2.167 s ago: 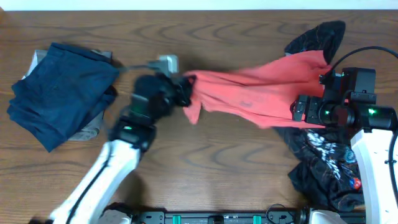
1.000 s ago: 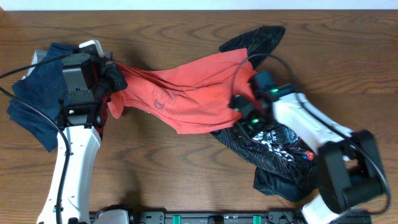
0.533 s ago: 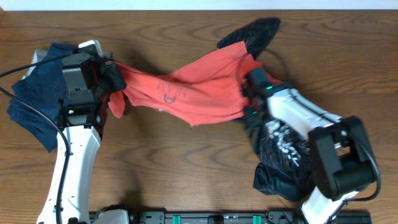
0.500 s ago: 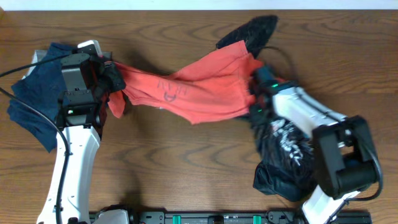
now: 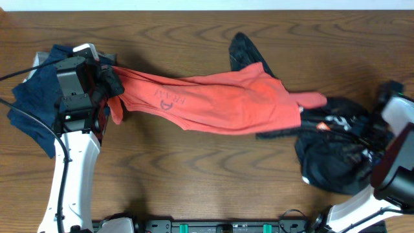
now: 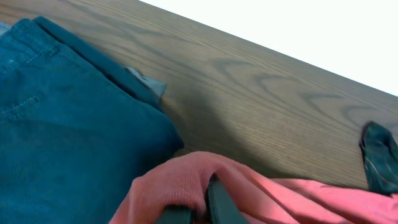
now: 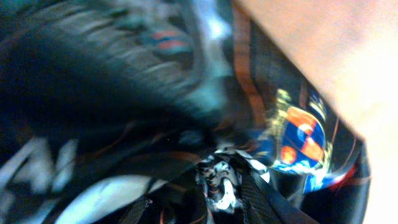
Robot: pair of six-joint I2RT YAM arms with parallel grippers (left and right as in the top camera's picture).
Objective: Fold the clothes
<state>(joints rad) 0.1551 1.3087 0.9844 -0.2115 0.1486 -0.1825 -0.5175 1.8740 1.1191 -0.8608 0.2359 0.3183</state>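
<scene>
From the near edge the left arm [image 5: 71,162] reaches straight up the table [image 5: 194,194], and its left gripper [image 5: 108,81] is clamped on one end of the coral-red T-shirt [image 5: 220,103]. The shirt is stretched rightward across mid-table. The navy-blue garment [image 5: 32,103] lies just beside that gripper, at the left edge. The right arm [image 5: 398,149] bends at the right edge. In the blurred wrist view, the right gripper [image 7: 196,196] is pressed part open into the black patterned garment [image 5: 336,162], not yet gripping it. Bare wood lies nearer and farther.
</scene>
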